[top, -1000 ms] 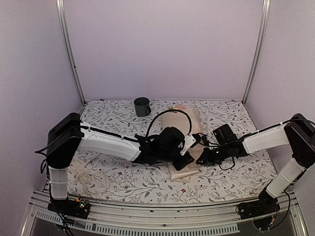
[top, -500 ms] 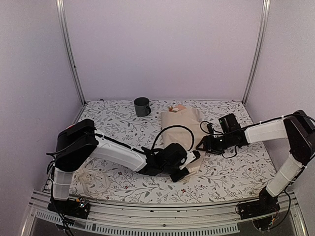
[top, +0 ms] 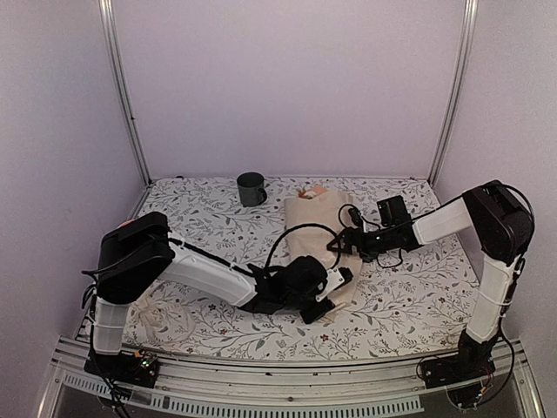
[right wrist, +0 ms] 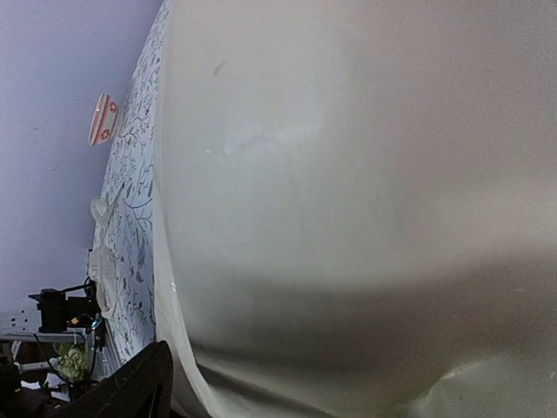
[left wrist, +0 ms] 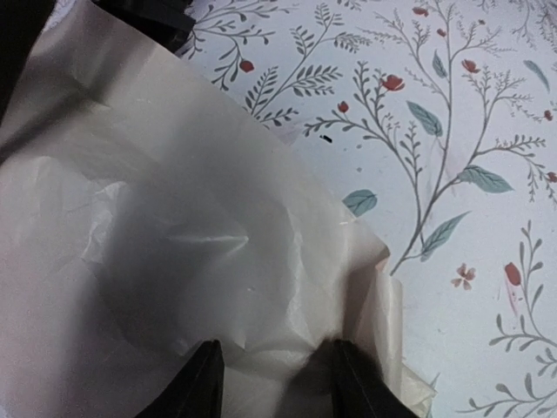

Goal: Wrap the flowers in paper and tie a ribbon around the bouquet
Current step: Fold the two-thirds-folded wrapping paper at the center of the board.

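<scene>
Cream-beige thin paper [left wrist: 157, 226] puckers under the left jaws. Their two dark fingertips [left wrist: 205, 385] stand partway apart and press into its near end; whether they grip it I cannot tell. The right jaws sit against the sheet's right edge with only one dark finger [right wrist: 144, 383] showing, but they are wide open. The paper lies mid-bench, running near to far, with small orange and white flowers [top: 305, 189] peeking from its far end. Left of that end, a dark grey mug [top: 251, 188] stands on the floral-patterned bench [top: 409, 296].
</scene>
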You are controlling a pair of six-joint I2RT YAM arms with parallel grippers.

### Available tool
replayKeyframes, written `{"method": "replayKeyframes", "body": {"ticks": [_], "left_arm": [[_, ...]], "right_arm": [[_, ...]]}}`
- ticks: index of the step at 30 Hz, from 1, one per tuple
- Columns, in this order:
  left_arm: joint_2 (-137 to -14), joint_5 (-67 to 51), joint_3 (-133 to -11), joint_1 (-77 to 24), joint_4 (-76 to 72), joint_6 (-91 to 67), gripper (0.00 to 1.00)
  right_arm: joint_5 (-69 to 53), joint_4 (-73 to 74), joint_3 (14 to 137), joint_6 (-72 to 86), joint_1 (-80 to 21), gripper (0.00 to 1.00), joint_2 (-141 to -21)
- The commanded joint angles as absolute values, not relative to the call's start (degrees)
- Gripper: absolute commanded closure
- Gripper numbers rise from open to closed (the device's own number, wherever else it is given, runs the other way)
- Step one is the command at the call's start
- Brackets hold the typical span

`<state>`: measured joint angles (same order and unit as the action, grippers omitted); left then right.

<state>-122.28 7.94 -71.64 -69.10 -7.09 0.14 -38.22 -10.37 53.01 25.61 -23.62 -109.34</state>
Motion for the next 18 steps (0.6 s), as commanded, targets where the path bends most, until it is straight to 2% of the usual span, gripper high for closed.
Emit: {"method": "replayKeyframes", "body": {"ticks": [1, 5, 13, 15, 18], "left_arm": [[-123.4, 6.6, -68.6, -70.1, -1.3, 1.9, 0.56], [-123.1, 6.1, -67.5, -70.1, -1.8, 1.7, 0.56], [-121.3, 5.9, -65.2, -70.1, -4.5, 1.4, 0.54], [-119.8, 5.0, -64.6, -70.1, -5.5, 1.1, 0.53], [-116.1, 3.7, -64.9, -70.1, -5.5, 0.6, 0.48]], "right_arm": [[-44.6, -14.6, 51.4, 29.3, -24.9, 0.11, -113.2], [-46.4, -21.7, 49.6, 34.1, -25.0, 0.23, -113.5], [-47.5, -26.4, 48.1, 38.4, -25.0, 0.93, -113.5], [-46.9, -26.2, 47.8, 38.5, -24.9, 1.0, -112.5], [-44.9, -24.8, 47.2, 38.4, -24.9, 1.0, -111.3]]}}
